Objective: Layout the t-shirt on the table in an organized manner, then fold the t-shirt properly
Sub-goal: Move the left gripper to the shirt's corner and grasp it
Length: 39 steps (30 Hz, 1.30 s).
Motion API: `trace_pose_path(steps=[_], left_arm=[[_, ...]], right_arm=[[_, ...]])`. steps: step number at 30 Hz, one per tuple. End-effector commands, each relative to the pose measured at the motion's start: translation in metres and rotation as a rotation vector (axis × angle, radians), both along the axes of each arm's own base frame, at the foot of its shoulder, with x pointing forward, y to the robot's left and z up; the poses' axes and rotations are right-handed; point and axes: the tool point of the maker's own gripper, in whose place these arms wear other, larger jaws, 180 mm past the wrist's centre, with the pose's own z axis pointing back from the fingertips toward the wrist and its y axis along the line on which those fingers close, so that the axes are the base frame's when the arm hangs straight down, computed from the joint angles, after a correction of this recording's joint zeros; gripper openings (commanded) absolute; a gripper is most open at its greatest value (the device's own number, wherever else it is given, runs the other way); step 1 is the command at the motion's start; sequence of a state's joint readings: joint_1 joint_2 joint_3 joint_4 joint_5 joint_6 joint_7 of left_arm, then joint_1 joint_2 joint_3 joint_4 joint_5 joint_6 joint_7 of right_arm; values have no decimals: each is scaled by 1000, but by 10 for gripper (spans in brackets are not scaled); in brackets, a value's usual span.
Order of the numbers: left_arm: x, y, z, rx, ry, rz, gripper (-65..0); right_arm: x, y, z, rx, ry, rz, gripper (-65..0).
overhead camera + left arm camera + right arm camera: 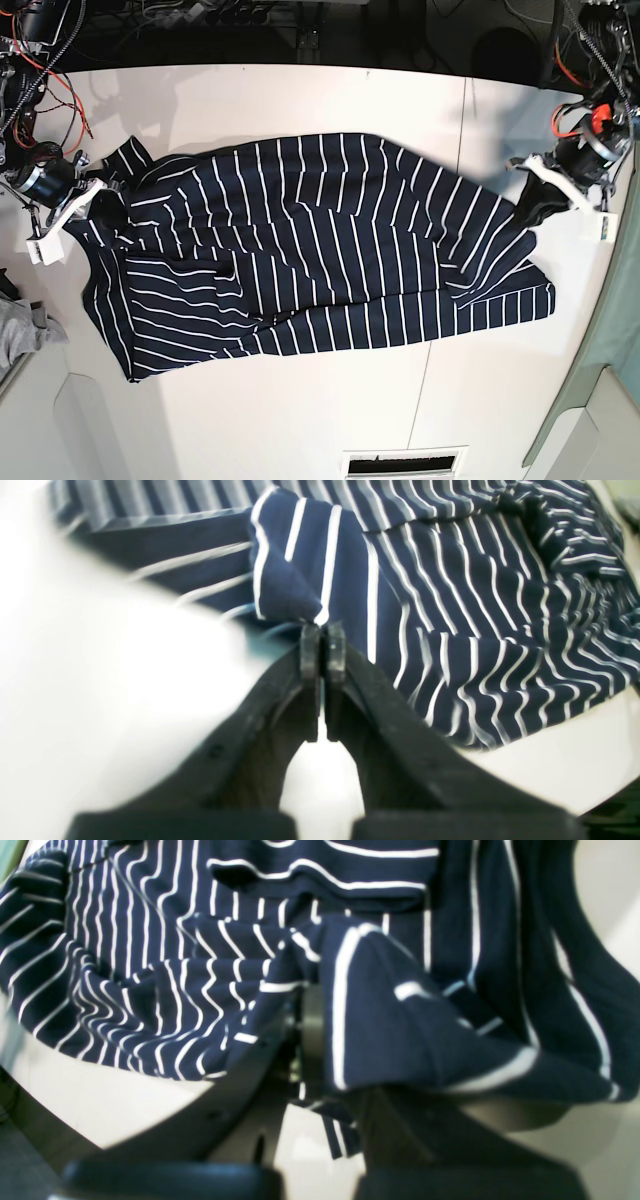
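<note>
Shirt: the striped t-shirt (300,250) lies stretched across the white table (300,410).
Left gripper (323,630): closed, pinching one shirt edge.
Right gripper (105,195): closed on the opposite edge.
Open room: bare tabletop along the near side.

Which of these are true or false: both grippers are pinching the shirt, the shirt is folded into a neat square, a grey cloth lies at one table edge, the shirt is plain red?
1. Both the left gripper and the right gripper are shut on the shirt. True.
2. The shirt is folded into a neat square. False: it lies stretched out and wrinkled on the table.
3. A grey cloth lies at one table edge. True.
4. The shirt is plain red. False: it is navy with white stripes.
</note>
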<state>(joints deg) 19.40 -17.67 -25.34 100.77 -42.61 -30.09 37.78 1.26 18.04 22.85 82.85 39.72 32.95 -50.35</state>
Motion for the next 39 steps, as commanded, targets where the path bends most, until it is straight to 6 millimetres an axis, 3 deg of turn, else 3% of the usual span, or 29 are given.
trace_pose_path(steps=[1,5,10,17,18,22,24,29,33,39], left_arm=[[-5,5,15,-4,-44,-10,-650],[-46,15,14,-54,4,-1,-650],[-88,26,-3,-58,104,45,-650],[-130,5,-13,-151,175,-3,-650],[-132,4,-14,-159,177,1,-639],[-137,1,-18,-162,206,-5,-487],[-139,1,-20,-161,218,-10,-454],[-139,17,-12,-135,195,32,-454],[-120,32,6,-118,105,56,-454],[-106,6,-3,-102,133,-70,-454]], right_arm=[[11,-5,15,3,-59,-6,-650],[11,-4,15,4,-59,-7,-650],[13,-5,17,6,-69,-11,-650],[13,-5,17,6,-71,-11,-650],[14,-5,18,6,-71,-11,-650],[14,-3,20,21,-78,-12,-650],[16,-4,26,50,-96,-21,-650],[23,-31,51,47,-178,-103,-650],[23,-56,62,36,-212,-173,-650],[10,-60,51,15,-154,-166,-650]])
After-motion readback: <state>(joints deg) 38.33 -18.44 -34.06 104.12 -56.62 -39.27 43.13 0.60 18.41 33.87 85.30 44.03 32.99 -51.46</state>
